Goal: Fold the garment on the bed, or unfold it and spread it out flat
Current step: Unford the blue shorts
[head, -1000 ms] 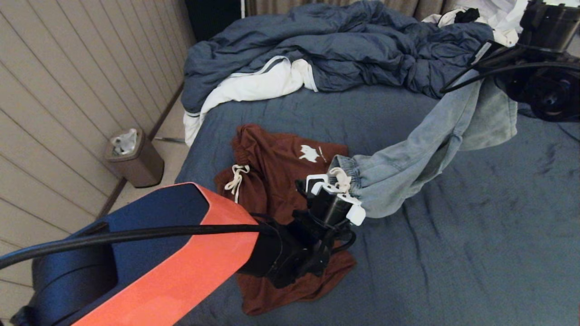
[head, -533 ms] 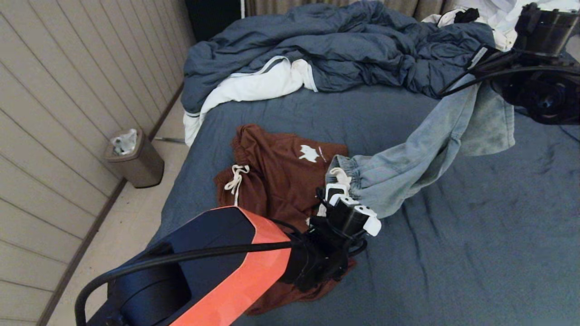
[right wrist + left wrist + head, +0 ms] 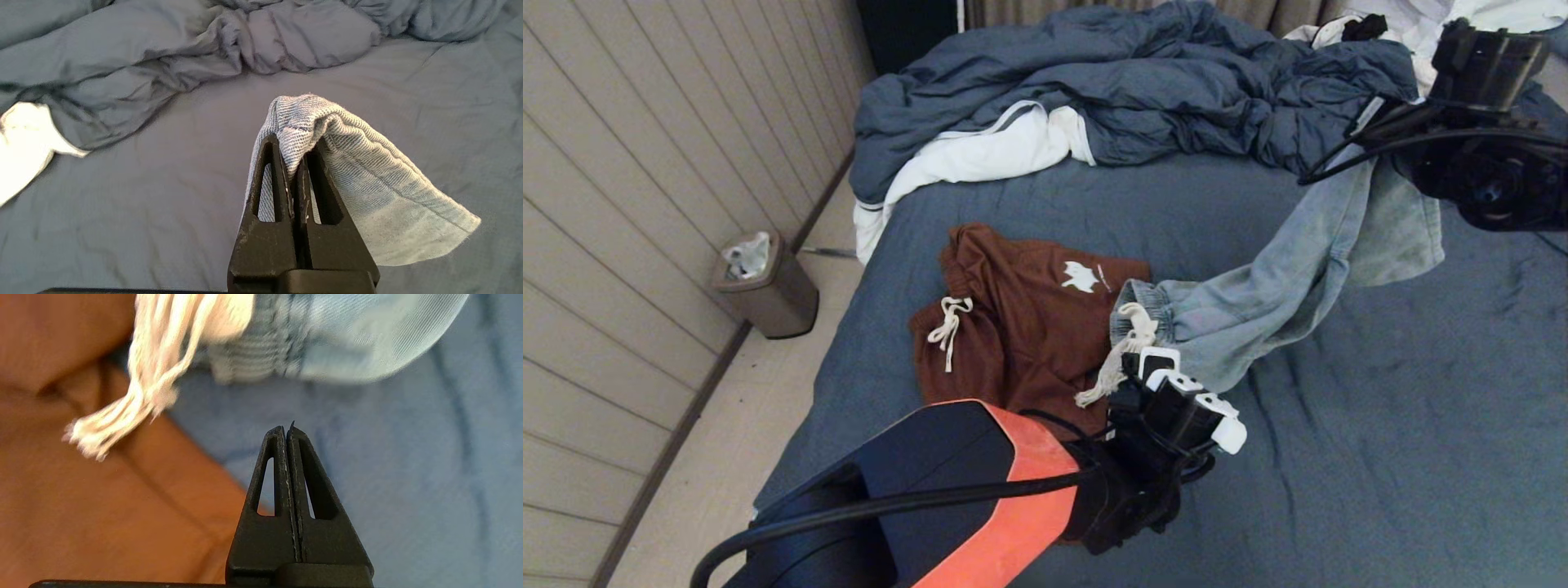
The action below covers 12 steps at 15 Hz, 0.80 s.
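Light blue jeans [image 3: 1258, 294] stretch from the bed [image 3: 1380, 425] up to my right gripper [image 3: 1368, 135], which is raised at the far right and shut on a fold of a leg's hem [image 3: 302, 118]. The elastic waistband [image 3: 1143, 302] with its cream drawstring [image 3: 1123, 351] rests on the sheet beside rust-brown shorts [image 3: 1021, 318]. My left gripper [image 3: 286, 428] is shut and holds nothing. It hovers just short of the waistband [image 3: 261, 347], with the frayed drawstring [image 3: 135, 400] hanging loose beside it.
A crumpled blue duvet [image 3: 1143, 82] with white lining [image 3: 980, 155] fills the far end of the bed. White clothes [image 3: 1421, 24] lie at the far right corner. A brown bin [image 3: 764, 286] stands on the floor by the panelled wall.
My left arm has swung right and back toward me, away from the waistband. The drawstring now dangles free. The right gripper has drifted a little left with the jeans leg.
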{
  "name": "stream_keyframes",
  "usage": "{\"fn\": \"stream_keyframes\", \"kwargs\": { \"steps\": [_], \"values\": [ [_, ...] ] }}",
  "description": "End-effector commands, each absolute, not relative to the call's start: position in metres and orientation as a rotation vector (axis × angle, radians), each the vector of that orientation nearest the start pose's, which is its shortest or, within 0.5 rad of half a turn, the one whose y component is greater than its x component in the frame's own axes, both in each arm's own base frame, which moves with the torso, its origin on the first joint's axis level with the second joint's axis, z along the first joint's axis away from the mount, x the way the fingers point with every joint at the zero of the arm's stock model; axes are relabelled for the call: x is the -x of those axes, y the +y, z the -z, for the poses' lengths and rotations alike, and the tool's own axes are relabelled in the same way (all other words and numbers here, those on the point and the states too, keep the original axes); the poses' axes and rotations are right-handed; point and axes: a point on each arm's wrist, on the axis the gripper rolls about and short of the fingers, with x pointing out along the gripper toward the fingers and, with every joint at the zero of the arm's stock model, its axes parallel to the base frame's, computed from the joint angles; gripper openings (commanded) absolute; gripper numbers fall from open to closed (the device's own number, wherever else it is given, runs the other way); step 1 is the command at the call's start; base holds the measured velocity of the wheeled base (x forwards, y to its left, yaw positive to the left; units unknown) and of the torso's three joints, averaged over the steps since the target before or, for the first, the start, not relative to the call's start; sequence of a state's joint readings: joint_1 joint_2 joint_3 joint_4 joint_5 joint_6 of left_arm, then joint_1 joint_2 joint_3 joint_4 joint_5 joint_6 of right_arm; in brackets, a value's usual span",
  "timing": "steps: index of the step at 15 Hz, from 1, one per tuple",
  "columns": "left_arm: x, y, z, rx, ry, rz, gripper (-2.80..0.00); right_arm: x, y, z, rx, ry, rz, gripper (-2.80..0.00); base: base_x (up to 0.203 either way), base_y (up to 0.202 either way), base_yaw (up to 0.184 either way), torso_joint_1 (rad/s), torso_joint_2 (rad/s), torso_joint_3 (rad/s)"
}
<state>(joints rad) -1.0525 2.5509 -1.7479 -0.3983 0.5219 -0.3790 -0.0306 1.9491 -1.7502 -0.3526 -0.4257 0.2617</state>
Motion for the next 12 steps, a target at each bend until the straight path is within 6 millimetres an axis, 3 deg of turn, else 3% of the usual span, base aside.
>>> {"fn": "stream_keyframes", "kwargs": {
  "steps": [1, 4, 5, 8, 12],
  "values": [
    [-0.272, -0.449, -0.045, 0.086, 0.374, 0.449, -2.8, -0.396, -0.017, -0.331, -0.286, -0.203, 0.426, -2.8, 0.0, 0.0, 0.0, 0.0, 0.0, 0.0],
    [-0.288, -0.449, -0.046, 0.09, 0.35, 0.387, -2.8, -0.395, -0.013, -0.328, -0.277, -0.187, 0.417, -2.8, 0.0, 0.0, 0.0, 0.0, 0.0, 0.0],
    [-0.289, -0.449, -0.043, 0.074, 0.347, 0.387, 0.0, -0.395, -0.012, -0.328, -0.275, -0.186, 0.416, -2.8, 0.0, 0.0, 0.0, 0.0, 0.0, 0.0],
    [-0.299, -0.449, -0.03, 0.063, 0.326, 0.357, 0.0, -0.396, -0.009, -0.326, -0.275, -0.179, 0.41, -2.8, 0.0, 0.0, 0.0, 0.0, 0.0, 0.0],
    [-0.305, -0.447, -0.032, 0.063, 0.313, 0.35, 0.0, -0.396, -0.008, -0.325, -0.275, -0.176, 0.405, -2.8, 0.0, 0.0, 0.0, 0.0, 0.0, 0.0]
  ]
}}
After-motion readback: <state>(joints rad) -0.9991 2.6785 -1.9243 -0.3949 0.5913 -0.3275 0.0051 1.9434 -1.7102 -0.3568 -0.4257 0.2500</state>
